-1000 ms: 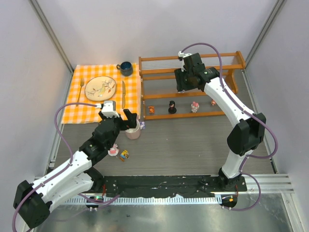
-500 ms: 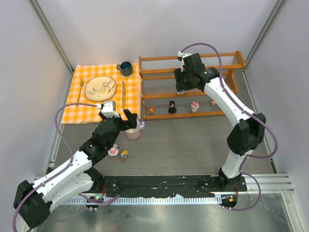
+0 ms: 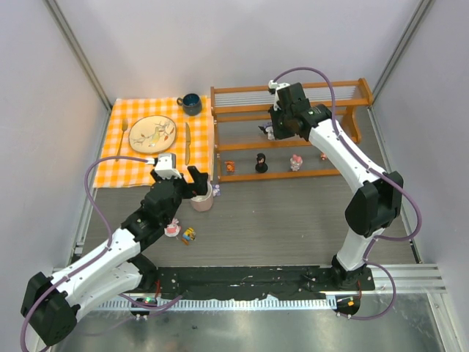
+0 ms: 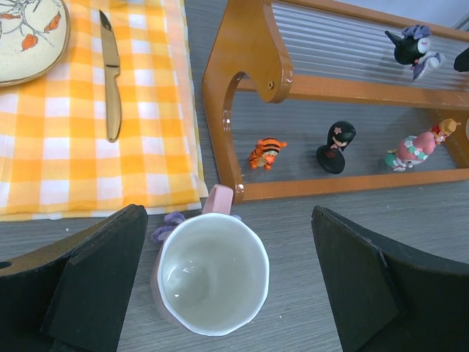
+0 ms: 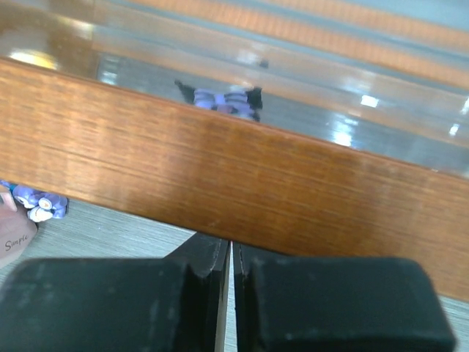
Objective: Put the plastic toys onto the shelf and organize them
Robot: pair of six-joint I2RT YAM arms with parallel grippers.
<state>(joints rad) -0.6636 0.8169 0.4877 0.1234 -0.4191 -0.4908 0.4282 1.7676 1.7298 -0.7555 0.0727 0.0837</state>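
The shelf (image 3: pixel 344 94) stands at the back right. On its lowest tier stand an orange tiger toy (image 3: pixel 229 167), a black toy (image 3: pixel 261 163), a pink toy (image 3: pixel 295 162) and a small yellow one (image 3: pixel 322 155). A black-and-purple toy (image 3: pixel 268 130) stands on the middle tier, just left of my right gripper (image 3: pixel 282 130). That gripper (image 5: pixel 231 249) is shut and empty, close to the shelf rail (image 5: pixel 256 169). A pink-white toy (image 3: pixel 171 229) and a yellow-orange toy (image 3: pixel 189 235) lie on the table. A purple toy (image 4: pixel 167 222) sits behind the mug. My left gripper (image 4: pixel 227 214) is open, straddling the mug.
The white-and-pink mug (image 3: pixel 201 198) stands upright and empty between the left fingers. An orange checked cloth (image 3: pixel 135 167) at the back left carries a plate (image 3: pixel 152 133), fork, knife (image 4: pixel 111 81) and a dark blue cup (image 3: pixel 192 104).
My right gripper has hardly moved at the middle tier, but has uncovered the black-and-purple toy standing there, and its jaws have shut. The left arm has not moved.
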